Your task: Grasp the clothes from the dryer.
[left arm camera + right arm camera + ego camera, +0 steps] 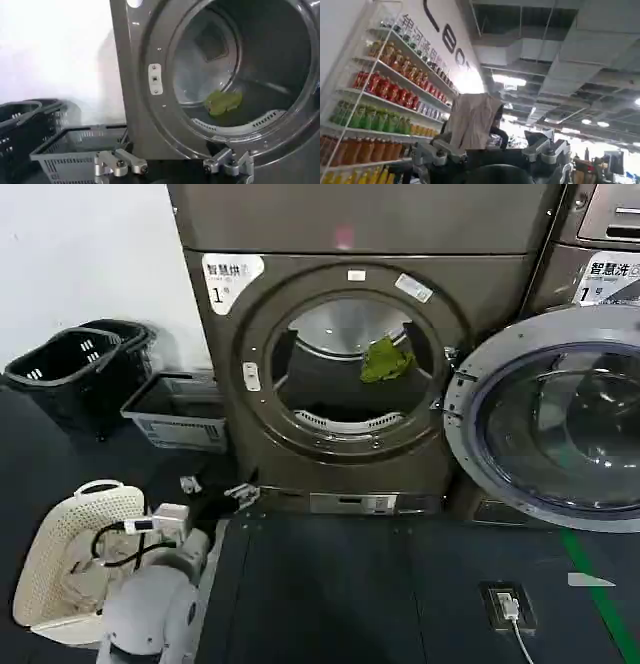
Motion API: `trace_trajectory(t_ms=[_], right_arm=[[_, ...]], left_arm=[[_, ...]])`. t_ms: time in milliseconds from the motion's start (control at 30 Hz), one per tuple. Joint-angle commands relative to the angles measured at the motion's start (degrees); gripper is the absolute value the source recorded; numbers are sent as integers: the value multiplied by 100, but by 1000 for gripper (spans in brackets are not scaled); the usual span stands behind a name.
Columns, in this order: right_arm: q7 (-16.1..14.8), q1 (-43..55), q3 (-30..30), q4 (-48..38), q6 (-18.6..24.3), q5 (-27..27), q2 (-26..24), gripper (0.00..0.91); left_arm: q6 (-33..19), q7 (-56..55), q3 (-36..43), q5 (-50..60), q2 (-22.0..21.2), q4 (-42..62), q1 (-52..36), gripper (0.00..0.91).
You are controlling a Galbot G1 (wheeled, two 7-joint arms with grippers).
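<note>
The dryer is bronze-grey with a white tag marked "1", and its round drum mouth stands open. Its silver-rimmed dark-glass door is swung out to the right. The clothes, a small yellow-green piece of fabric, show at the right of the drum mouth. In the left wrist view the clothes rest on the drum wall of the dryer. My left gripper hovers low at the machine's bottom left corner, well short of the mouth. The left gripper is open and empty. My right gripper points up at a ceiling, fingers wide apart.
Two black baskets and a grey crate stand left of the dryer. A white woven basket with beige cloths sits beside my left arm. A second machine stands on the right. A floor socket lies ahead. Beyond the right gripper are drink shelves and a beige fabric shape.
</note>
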Motion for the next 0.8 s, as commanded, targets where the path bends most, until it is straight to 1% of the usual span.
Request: trace_trajectory(t_ms=[33,367,800], right_arm=[[106,-11,-56,-97,534,100,40,907],[203,-6,-61,-117,416,151,28,907],[175,57,-127,-134,386,170,16,907]], left_arm=[[280,-2,-5,22,17,-17,11,907],[280,-6,10,37,26,-41,56,907],[280,-17,2,35,22,-22,30,907]])
